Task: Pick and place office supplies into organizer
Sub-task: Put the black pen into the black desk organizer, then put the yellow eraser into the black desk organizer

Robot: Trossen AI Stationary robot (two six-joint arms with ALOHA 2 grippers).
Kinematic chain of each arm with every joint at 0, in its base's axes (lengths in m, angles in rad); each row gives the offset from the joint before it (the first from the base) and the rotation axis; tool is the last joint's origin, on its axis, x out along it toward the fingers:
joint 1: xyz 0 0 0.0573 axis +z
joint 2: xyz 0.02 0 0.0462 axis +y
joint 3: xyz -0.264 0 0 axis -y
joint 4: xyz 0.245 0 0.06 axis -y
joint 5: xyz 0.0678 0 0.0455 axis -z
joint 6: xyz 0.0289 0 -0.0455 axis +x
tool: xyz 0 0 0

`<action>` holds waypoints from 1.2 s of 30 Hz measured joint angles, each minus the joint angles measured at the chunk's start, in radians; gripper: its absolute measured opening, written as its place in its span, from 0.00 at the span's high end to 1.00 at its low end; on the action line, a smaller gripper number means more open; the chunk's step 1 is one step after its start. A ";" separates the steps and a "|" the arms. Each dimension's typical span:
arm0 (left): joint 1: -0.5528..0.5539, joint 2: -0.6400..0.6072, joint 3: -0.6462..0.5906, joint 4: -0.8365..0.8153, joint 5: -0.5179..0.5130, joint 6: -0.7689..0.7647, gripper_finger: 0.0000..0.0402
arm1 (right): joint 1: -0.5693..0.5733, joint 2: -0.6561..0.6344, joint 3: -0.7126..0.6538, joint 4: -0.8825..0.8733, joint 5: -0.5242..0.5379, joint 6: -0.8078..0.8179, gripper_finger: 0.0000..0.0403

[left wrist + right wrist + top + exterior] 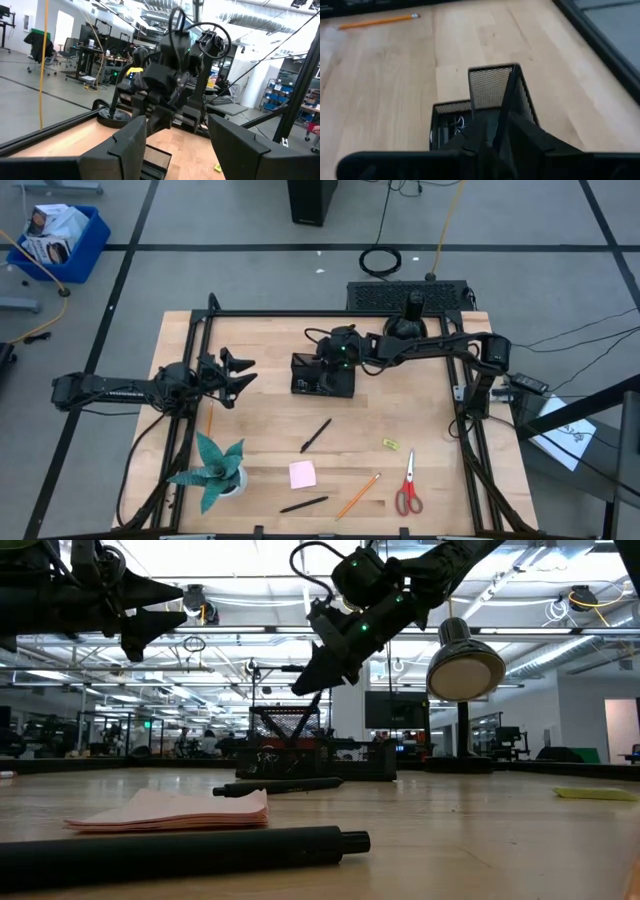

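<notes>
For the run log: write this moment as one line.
right gripper: over organizer, slightly open | left gripper: open, raised, idle | on table: scissors, sticky pad

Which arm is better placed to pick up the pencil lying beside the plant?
Left. The left gripper hovers open high above the table near that pencil; the right gripper is over the organizer.

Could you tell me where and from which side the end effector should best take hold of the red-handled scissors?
Grip the scissors at the narrow closed blades just above the red handles, coming straight down from above. They lie flat on the table with open wood on both sides, so fingers should fit across the blades.
</notes>
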 joint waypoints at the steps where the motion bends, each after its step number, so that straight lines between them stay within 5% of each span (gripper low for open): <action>1: 0.000 0.000 0.000 0.000 0.000 0.000 0.46 | 0.001 0.000 0.000 0.011 0.015 -0.006 0.78; 8: 0.000 0.000 0.000 -0.001 -0.002 -0.003 0.46 | 0.007 -0.055 -0.001 -0.005 0.074 -0.155 0.61; 14: 0.000 0.000 0.000 -0.015 -0.002 -0.027 0.46 | 0.081 -0.200 -0.059 -0.041 0.062 -0.179 0.57; 18: 0.000 0.000 0.000 -0.034 0.002 -0.040 0.46 | 0.157 -0.332 -0.203 0.023 0.086 -0.109 0.59; 26: 0.000 0.000 0.000 -0.049 0.001 -0.043 0.46 | 0.339 -0.589 -0.602 0.350 0.303 0.063 0.61; 36: 0.000 0.000 0.000 -0.045 0.002 -0.049 0.46 | 0.584 -0.755 -0.914 0.349 0.565 0.368 0.62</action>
